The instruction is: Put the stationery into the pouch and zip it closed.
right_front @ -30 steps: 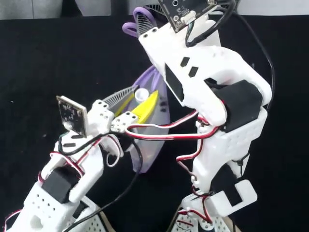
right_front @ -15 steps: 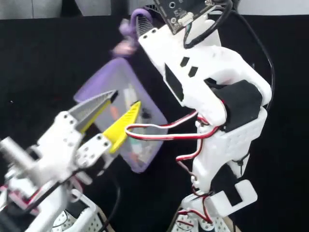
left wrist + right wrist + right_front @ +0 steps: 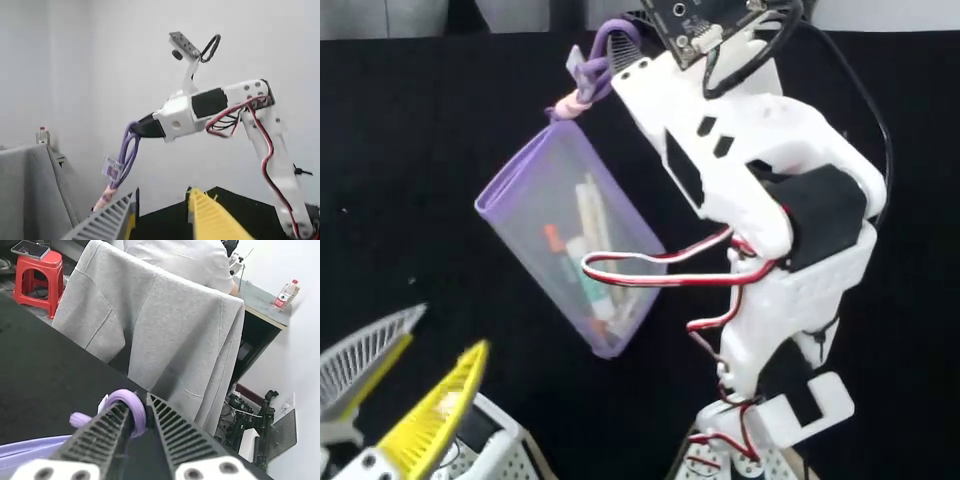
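A translucent purple pouch hangs tilted above the black table, with pens and other stationery visible inside. Its purple loop is clamped in my right gripper, which is shut on it. In the right wrist view the loop sits between the black ribbed fingers of my right gripper, with the pouch's edge below. My left gripper stands open and empty at the table's near left, well apart from the pouch. The left wrist view shows its grey finger and yellow finger spread, with the loop beyond.
Red and white wires of the right arm cross in front of the pouch's lower end. A chair draped in grey cloth and a red stool stand behind the table. Black tabletop lies open at the left.
My left gripper has pulled out of the pouch and moved back to the near left. The pouch has swung and now hangs freely from the right gripper.
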Robot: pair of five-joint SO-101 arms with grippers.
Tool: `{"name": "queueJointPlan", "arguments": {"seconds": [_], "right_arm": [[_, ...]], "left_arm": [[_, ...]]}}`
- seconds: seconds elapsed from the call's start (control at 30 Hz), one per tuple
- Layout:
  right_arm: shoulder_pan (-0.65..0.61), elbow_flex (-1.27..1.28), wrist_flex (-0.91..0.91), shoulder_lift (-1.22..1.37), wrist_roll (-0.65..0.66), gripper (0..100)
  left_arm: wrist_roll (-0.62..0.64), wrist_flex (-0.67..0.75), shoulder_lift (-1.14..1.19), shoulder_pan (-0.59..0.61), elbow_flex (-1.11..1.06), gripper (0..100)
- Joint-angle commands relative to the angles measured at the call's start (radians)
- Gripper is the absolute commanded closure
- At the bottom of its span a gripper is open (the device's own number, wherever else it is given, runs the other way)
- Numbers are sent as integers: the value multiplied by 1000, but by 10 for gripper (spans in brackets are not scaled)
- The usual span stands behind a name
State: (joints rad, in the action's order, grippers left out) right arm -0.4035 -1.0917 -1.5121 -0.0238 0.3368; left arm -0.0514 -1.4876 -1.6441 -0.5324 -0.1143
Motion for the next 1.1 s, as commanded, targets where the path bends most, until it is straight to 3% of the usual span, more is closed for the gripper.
{"name": "queueJointPlan", "arguments": {"seconds": [0.0,0.1,0.3,0.63,0.8,1.07], "right_arm": [[-2,-88,-31,-51,5,987],[-21,-124,-57,-71,5,987],[-110,-185,57,-113,9,987],[-166,-110,290,-125,69,987],[-235,-105,330,-119,74,987],[-244,-50,430,-102,75,987]], "left_arm": [[-6,-74,-106,-5,-122,830],[-2,-84,-203,-5,-263,830],[-6,-38,-183,35,-426,830],[-6,-61,-184,44,-426,830],[-6,-127,-184,44,-361,830],[-6,-178,-184,44,-297,830]]}}
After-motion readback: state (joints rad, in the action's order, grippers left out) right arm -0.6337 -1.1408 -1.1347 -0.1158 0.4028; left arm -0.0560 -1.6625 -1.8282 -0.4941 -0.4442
